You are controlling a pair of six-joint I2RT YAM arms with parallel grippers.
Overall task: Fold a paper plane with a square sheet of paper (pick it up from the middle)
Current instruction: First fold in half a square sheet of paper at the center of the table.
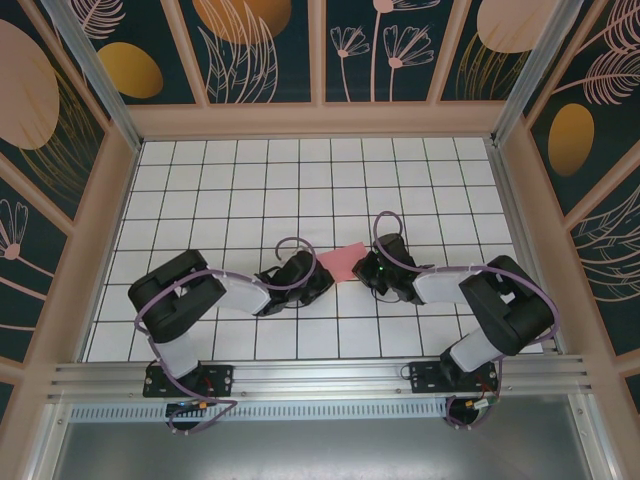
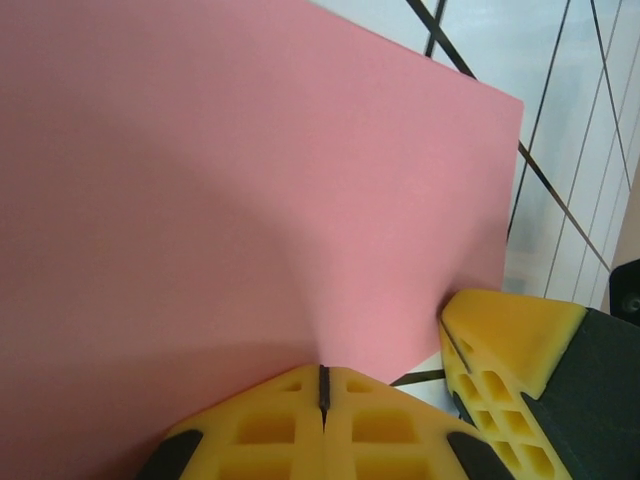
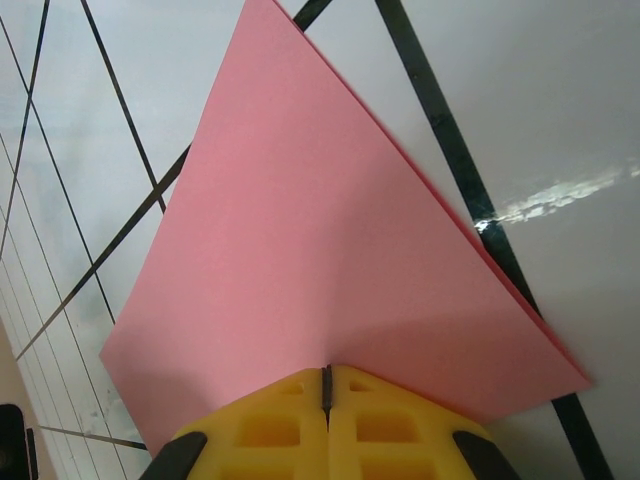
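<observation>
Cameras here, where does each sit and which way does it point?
Top external: above, behind the bases, looking down on the table, left arm, right arm and the pink paper between them.
Left wrist: on the left arm, facing the pink paper past shut left jaws.
Right wrist: on the right arm, facing the pink paper past shut right jaws.
Shared: the pink paper.

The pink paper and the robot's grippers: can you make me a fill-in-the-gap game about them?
1. The square sheet of paper is ___ in colour.
2. The left gripper and the right gripper are both ___ on its edge.
3. Seen from above, the paper lies ___ the two grippers.
4. The grippers' fingertips are ___ in colour.

Missing words: pink; shut; between; yellow.
</observation>
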